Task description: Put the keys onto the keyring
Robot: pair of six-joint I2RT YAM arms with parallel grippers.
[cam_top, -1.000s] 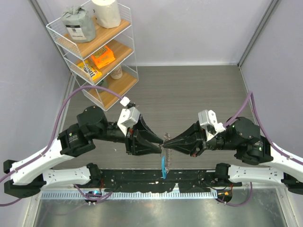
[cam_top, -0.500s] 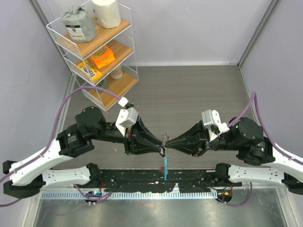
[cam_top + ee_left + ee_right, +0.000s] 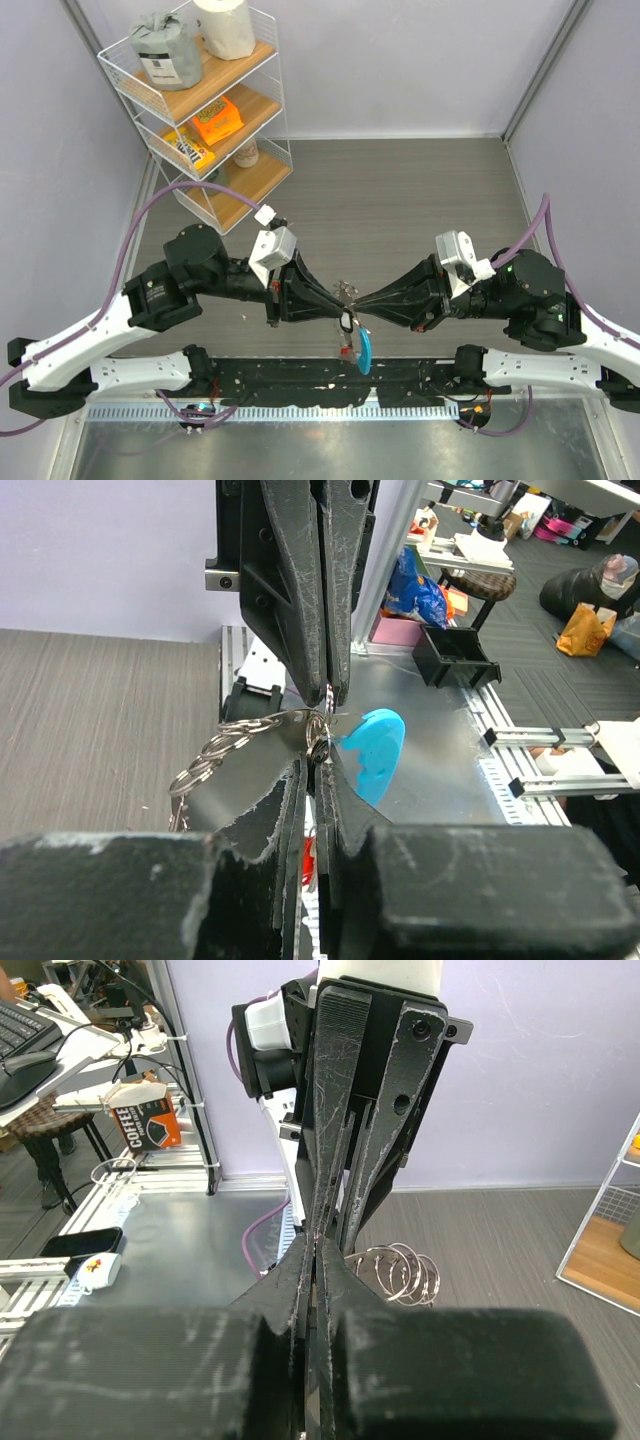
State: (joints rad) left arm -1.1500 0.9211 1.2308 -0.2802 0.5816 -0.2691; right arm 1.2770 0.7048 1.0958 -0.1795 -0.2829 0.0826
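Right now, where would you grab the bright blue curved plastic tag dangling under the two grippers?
I'd pinch the blue tag at its free lower end, clamping its broad flat faces, coming from below on the near side. Its top is crowded by the left gripper and right gripper meeting tip to tip at the thin silvery keyring.

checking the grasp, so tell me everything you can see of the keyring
The keyring is a thin silvery metal ring carrying a blue tag of curved plastic and a small red tag. It is held up off the table, where the tips of the left hand and right hand meet; both look closed on it. The tags hang below, the blue one toward the near edge. Silvery rings bunch beside it.
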